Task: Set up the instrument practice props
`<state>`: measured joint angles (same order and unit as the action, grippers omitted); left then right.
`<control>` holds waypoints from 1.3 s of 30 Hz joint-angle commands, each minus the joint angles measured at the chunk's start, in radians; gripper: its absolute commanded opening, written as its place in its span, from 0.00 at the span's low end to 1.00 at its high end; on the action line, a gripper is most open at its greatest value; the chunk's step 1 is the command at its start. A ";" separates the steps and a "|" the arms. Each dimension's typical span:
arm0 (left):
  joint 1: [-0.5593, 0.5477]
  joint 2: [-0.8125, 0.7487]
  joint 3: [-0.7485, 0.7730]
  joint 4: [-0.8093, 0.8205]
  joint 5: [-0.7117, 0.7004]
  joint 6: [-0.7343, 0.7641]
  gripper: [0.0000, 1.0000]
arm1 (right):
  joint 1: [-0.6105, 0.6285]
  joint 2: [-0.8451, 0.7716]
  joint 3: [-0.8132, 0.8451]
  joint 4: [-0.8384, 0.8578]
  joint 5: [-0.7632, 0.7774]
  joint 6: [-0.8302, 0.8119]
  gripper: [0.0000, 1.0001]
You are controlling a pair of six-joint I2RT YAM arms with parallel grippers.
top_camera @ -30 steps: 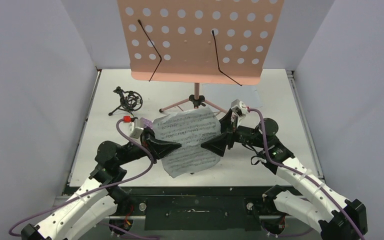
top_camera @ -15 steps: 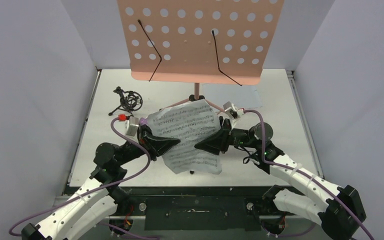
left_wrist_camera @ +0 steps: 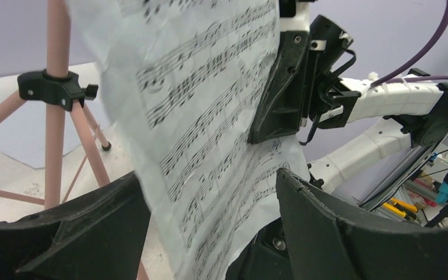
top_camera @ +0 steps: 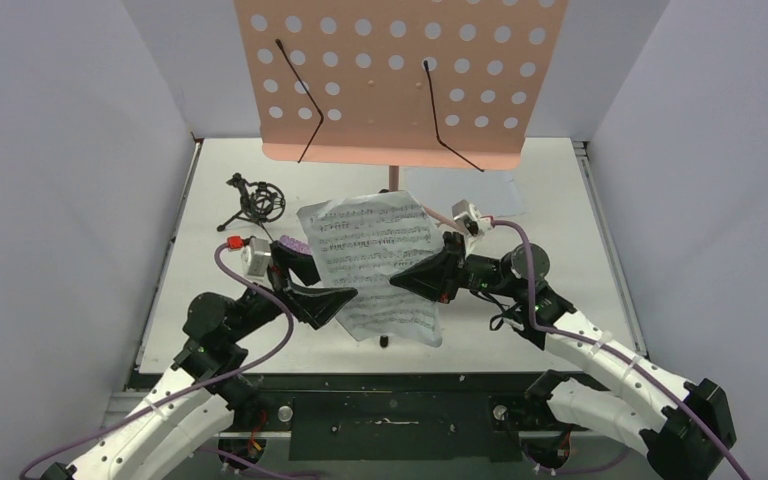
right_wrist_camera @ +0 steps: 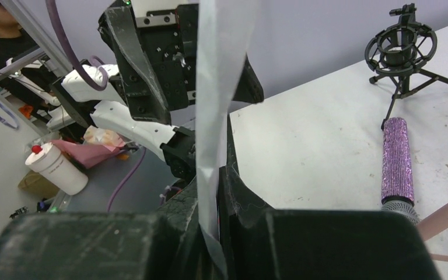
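White table (top_camera: 580,230), grey walls. Right gripper (top_camera: 410,281) clamped on sheet (top_camera: 375,260), held upright in front of stand (top_camera: 390,80). Left gripper (top_camera: 345,298) spread wide, straddling the sheet's left edge. Lift clear of stand legs, keep flat, tuck behind wire clips (top_camera: 310,100). Mic (top_camera: 295,247) beside left arm, holder (top_camera: 258,200) back-left, second page (top_camera: 505,190) back-right.

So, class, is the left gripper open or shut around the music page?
Open: left gripper jaws stand wide apart with the sheet-music page between them.
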<state>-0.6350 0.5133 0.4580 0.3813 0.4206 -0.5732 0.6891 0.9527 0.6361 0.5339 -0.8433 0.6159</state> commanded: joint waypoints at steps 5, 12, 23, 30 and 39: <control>0.004 0.028 -0.094 0.203 0.092 -0.071 0.61 | 0.006 -0.010 0.040 0.079 0.003 0.006 0.05; 0.003 0.083 -0.137 0.443 0.132 -0.189 0.44 | 0.011 0.020 0.039 0.083 -0.008 0.007 0.05; 0.002 0.098 -0.148 0.500 0.134 -0.223 0.00 | 0.019 0.034 0.073 -0.012 0.031 -0.033 0.22; 0.003 0.025 -0.100 0.347 0.107 -0.110 0.00 | 0.020 -0.001 0.158 -0.270 0.176 -0.186 0.75; 0.003 -0.054 0.080 -0.044 0.073 0.178 0.00 | 0.019 -0.068 0.273 -0.498 0.410 -0.318 0.90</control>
<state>-0.6350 0.4805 0.4278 0.5201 0.5159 -0.5659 0.7021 0.9367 0.8398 0.1158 -0.5617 0.3851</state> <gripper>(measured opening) 0.007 0.904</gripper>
